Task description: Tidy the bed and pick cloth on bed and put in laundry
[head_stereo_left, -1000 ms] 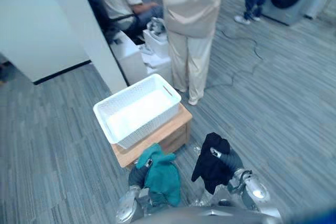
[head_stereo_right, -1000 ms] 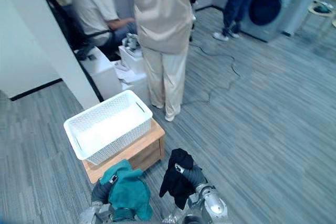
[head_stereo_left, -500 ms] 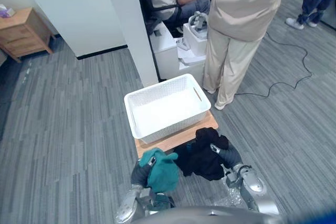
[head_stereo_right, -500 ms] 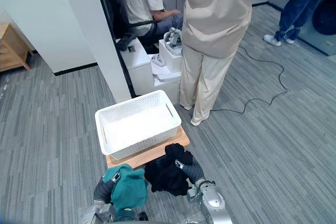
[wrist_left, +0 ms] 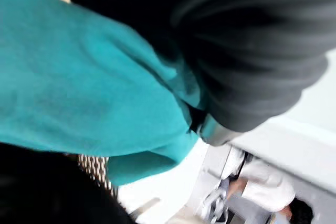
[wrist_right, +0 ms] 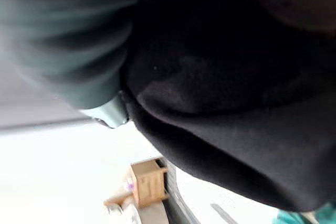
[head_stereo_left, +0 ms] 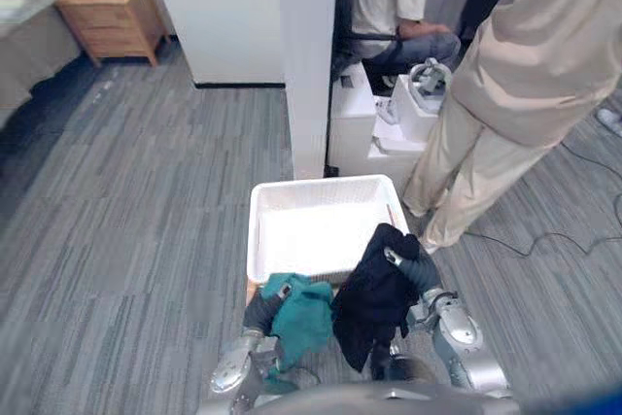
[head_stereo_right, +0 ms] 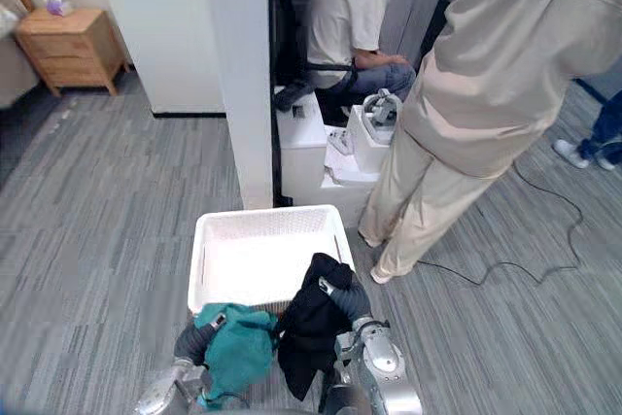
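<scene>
Left eye view: the left hand [head_stereo_left: 262, 308] bears a teal cloth [head_stereo_left: 303, 318] and the right hand [head_stereo_left: 410, 267] a black cloth [head_stereo_left: 369, 300], both at the basket's [head_stereo_left: 321, 183] 6 o'clock rim, likely for dropping in. In each wrist view a finger shows plainly against the cloth, and both grips seem to hold.

Bright, even indoor light from overhead; shadows soft; white basket [head_stereo_left: 255, 240] nearly glares.

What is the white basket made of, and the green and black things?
White basket: probably hard matte plastic; its walls show a fine lattice. Teal cloth: soft fabric, maybe fleecy; it bunches and droops. Black cloth: soft fabric too, hanging in folds.
</scene>
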